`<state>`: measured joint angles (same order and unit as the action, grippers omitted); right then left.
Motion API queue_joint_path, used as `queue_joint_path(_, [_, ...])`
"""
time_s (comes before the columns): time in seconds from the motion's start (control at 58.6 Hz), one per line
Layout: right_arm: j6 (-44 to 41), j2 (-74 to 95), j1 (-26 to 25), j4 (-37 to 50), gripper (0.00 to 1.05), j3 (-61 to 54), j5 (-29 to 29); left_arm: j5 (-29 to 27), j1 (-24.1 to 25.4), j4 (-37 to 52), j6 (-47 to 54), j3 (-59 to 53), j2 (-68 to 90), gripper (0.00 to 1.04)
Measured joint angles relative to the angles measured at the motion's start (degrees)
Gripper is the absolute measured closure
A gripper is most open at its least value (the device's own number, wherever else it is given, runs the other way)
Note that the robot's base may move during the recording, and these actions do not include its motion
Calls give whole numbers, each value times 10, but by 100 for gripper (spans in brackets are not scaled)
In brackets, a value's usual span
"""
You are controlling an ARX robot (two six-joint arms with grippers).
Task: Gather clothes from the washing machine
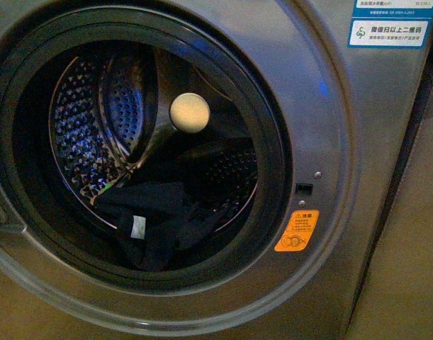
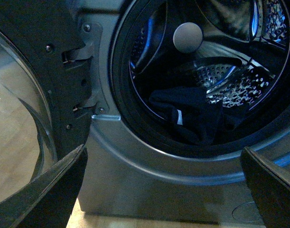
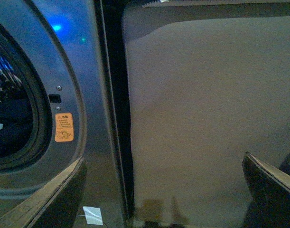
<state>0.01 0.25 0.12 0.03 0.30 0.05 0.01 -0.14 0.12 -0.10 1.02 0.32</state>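
Left gripper (image 2: 161, 190): nearest our left wrist camera, its jaws are spread wide and hold nothing; it hangs outside the porthole, low against the washing machine's front panel.
Clothes (image 1: 156, 219): we see a dark bundle with a small white label lying at the bottom of the drum, towards the front, just behind the porthole's lower rim.
Drum (image 1: 88, 134): perforated steel, rising behind the clothes; a cream knob (image 1: 189, 112) stands above them.
Washing machine (image 1: 322, 234): grey front, porthole uncovered; the door (image 2: 21, 118) is swung out beside the porthole on the hinge side.
Orange sticker (image 1: 297, 231): on the front panel, just beyond the porthole rim on the latch side.
Right gripper (image 3: 163, 190): jaws spread and empty, off beyond the machine's sticker side, facing a plain panel (image 3: 206, 118).
Step in hand: we judge it the approach, with nothing gripped yet.
Next move: we would send the left gripper over the rim and down onto the clothes, then close.
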Motion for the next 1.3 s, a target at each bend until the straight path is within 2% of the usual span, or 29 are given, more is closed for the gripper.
queue_joint_path(0.682, [0,0,0,0,7,0,0,0,0,0,0,0,0,7])
queue_joint_path(0.699, [0,0,0,0,7,0,0,31,9,-16,-10,4,8,7])
queue_joint_path(0.733, [0,0,0,0,7,0,0,111,31,-45,-32,18,45,7])
queue_joint_path(0.801, [0,0,0,0,7,0,0,155,33,15,-44,34,161,7])
queue_joint_path(0.853, [0,0,0,0,7,0,0,151,18,82,-47,61,249,7])
queue_joint_path(0.972, [0,0,0,0,7,0,0,121,-16,167,-42,122,395,7])
queue_joint_path(1.159, [0,0,0,0,7,0,0,103,-50,231,-36,211,589,7])
queue_joint_path(1.296, [0,0,0,0,7,0,0,99,-62,237,-34,283,704,7])
